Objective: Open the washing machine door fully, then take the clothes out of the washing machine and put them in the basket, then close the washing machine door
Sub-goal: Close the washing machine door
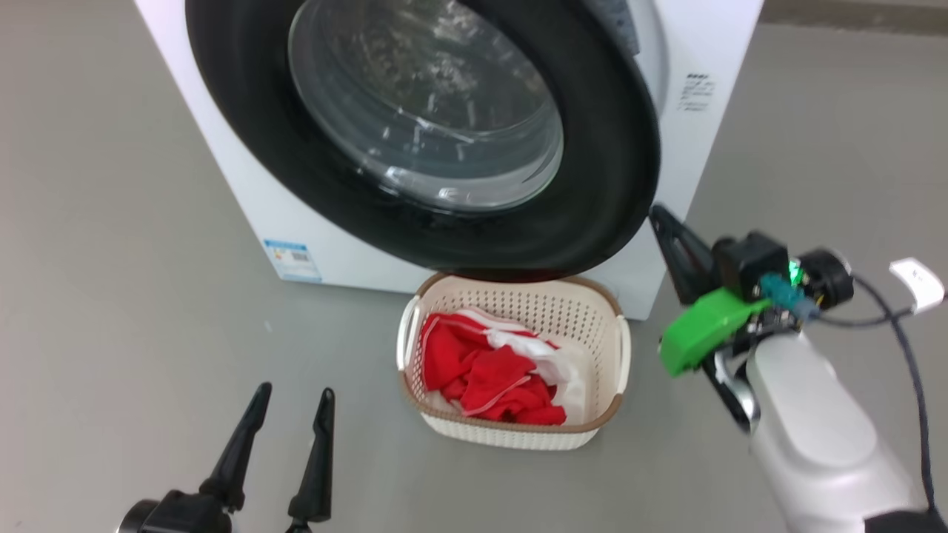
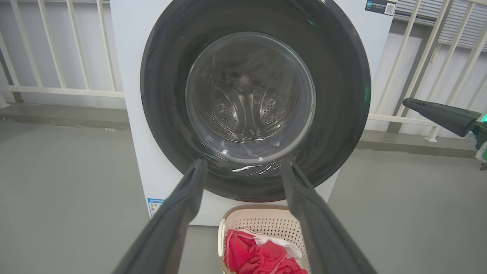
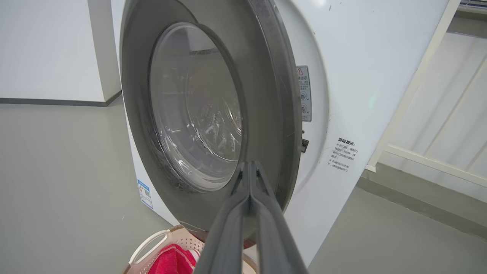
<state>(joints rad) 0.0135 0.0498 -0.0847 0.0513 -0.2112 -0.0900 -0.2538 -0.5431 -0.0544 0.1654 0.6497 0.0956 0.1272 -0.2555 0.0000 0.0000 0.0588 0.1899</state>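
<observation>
Head view: clothes [image 1: 489, 370] lie in the basket [image 1: 518, 437] below the door [image 1: 607, 148], which stands slightly ajar on the washer [image 3: 380, 76]. The right jaws, clenched and empty, sit beside its free edge, likely to push it shut; the left jaws gape, idle.

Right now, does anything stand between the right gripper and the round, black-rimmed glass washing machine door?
Nothing visible. The shut right gripper points at the right rim of the washing machine door, with no object between; contact is unclear.
</observation>
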